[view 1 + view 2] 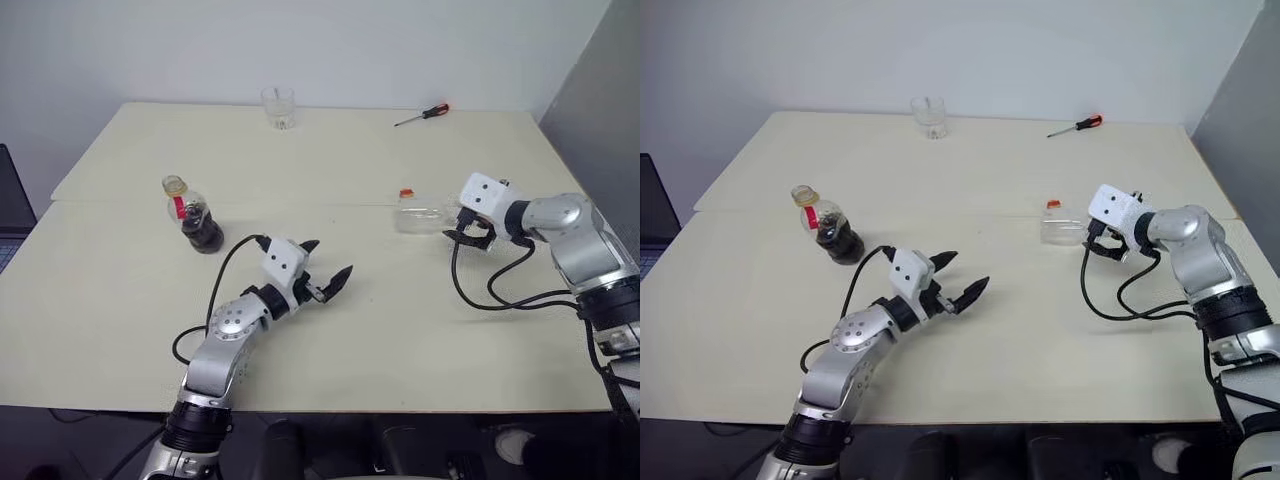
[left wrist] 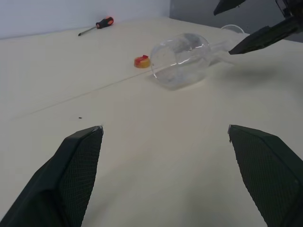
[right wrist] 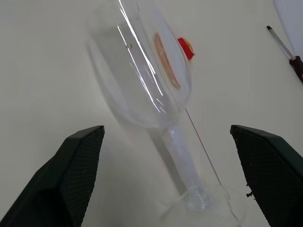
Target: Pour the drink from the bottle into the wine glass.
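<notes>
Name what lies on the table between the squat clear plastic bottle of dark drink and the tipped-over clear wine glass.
Bare tabletop separates the squat bottle from the lying wine glass, as the left eye view shows.

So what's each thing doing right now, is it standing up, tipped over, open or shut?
Wine glass: lying on its side, empty.
Bottle: upright, uncapped, dark drink in its lower part.
Cap: off, on the table beside the glass bowl.
Tumbler: upright.
Screwdriver: lying flat.
Left gripper: jaws open, holding nothing.
Right gripper: jaws open, at the glass's foot.
</notes>
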Tool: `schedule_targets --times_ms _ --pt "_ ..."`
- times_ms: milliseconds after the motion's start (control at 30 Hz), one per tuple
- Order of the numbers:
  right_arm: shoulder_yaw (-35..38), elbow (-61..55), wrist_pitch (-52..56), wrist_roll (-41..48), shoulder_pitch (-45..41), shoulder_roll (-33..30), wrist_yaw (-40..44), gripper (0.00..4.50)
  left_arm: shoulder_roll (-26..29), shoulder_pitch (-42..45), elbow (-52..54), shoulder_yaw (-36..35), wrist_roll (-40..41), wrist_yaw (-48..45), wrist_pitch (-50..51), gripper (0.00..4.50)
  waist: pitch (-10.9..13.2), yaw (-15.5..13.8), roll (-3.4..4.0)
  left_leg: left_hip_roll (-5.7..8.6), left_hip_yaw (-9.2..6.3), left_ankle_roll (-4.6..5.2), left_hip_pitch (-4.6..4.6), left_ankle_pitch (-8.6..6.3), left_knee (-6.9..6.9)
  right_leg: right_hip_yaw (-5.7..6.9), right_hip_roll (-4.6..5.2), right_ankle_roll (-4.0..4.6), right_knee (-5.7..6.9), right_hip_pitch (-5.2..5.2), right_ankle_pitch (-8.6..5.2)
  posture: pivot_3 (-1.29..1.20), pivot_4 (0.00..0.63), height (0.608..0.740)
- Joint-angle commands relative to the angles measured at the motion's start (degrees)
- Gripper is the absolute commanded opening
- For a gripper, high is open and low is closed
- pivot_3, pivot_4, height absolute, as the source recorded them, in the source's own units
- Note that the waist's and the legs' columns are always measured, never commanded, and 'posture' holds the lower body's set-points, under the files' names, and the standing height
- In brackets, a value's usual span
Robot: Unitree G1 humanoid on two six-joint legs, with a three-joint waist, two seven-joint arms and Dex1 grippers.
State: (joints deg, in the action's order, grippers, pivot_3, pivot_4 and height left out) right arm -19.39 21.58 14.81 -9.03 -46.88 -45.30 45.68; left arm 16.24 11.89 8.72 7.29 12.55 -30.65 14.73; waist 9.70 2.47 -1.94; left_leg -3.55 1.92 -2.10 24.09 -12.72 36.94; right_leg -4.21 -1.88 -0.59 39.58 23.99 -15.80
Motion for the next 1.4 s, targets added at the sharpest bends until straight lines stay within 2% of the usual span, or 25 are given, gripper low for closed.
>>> schedule_targets --times_ms 33,400,700,800,1067,1167,1233,1333,1400 --pt "-1.5 4.3 -4.7 -5.5 -1.9 -0.9 -0.2 4.44 -0.2 0.2 2.6 -0.1 0.0 0.2 -0.2 4.5 0.0 -0.2 0.0 0.0 0.0 0.0 0.0 0.0 0.0 0.0 0.0 0.0 0.0 0.0 0.0 0.0 0.15 0.74" --pt "-3.3 20.1 -14.1 -13.2 -8.9 3.5 -2.0 4.44 -0.1 0.9 2.4 0.2 -0.5 0.1 -0.4 4.5 0.0 -0.4 0.01 -0.01 0.04 0.0 -0.09 0.0 0.01 -0.03 -0.01 0.01 0.11 0.0 0.01 0.0 0.15 0.74" --pt "-4.0 28.4 -14.3 -16.4 -12.5 6.5 -1.9 4.44 -0.6 0.6 2.5 0.5 -0.9 0.7 -0.4 4.5 0.0 -0.5 0.01 0.01 0.06 0.0 -0.09 0.0 0.01 -0.05 0.02 0.02 0.13 -0.01 0.01 0.0 0.15 0.74" --pt "-4.1 31.2 -14.6 -17.4 -13.7 7.9 -2.8 3.86 -0.7 0.5 2.6 0.6 -1.0 0.8 -0.4 4.5 0.0 -0.4 0.01 0.0 0.06 0.0 -0.1 0.0 0.01 -0.05 0.02 0.03 0.18 0.0 0.01 0.0 0.15 0.74" --pt "-5.7 35.9 -15.5 -20.9 -16.9 10.3 -4.7 1.19 -0.9 0.5 2.6 0.8 -1.4 1.1 -0.4 4.5 0.0 -0.5 0.03 0.02 0.07 0.0 -0.16 0.0 0.03 -0.07 0.02 0.04 0.33 0.01 0.01 0.0 0.15 0.74" --pt "-5.9 36.4 -15.9 -21.6 -17.4 10.6 -4.9 1.19 -0.9 0.3 2.7 0.8 -1.5 1.3 -0.4 4.5 0.0 -0.5 0.03 0.01 0.07 0.0 -0.16 0.0 0.03 -0.07 0.02 0.04 0.33 0.01 0.0 0.0 0.15 0.74" --pt "-6.3 36.6 -15.9 -22.5 -17.6 10.6 -5.0 0.88 -0.8 0.3 2.6 0.8 -1.5 1.3 -0.5 4.5 0.0 -0.5 0.03 0.01 0.06 0.0 -0.16 0.0 0.02 -0.06 0.02 0.05 0.33 0.01 0.0 0.0 0.15 0.74" --pt "-6.3 36.8 -16.0 -22.7 -17.6 10.7 -5.0 0.14 -0.7 0.3 2.5 0.7 -1.6 1.4 -0.5 4.5 0.0 -0.5 0.03 0.01 0.06 0.0 -0.16 0.0 0.02 -0.05 0.02 0.06 0.33 0.01 -0.01 0.0 0.15 0.74" --pt "-6.1 36.5 -16.3 -22.5 -17.3 10.8 -5.5 0.14 -0.7 0.3 2.5 0.8 -1.7 1.4 -0.6 4.5 0.0 -0.5 0.03 0.01 0.05 0.0 -0.16 0.0 0.02 -0.05 0.02 0.06 0.34 0.01 -0.01 0.0 0.15 0.74"
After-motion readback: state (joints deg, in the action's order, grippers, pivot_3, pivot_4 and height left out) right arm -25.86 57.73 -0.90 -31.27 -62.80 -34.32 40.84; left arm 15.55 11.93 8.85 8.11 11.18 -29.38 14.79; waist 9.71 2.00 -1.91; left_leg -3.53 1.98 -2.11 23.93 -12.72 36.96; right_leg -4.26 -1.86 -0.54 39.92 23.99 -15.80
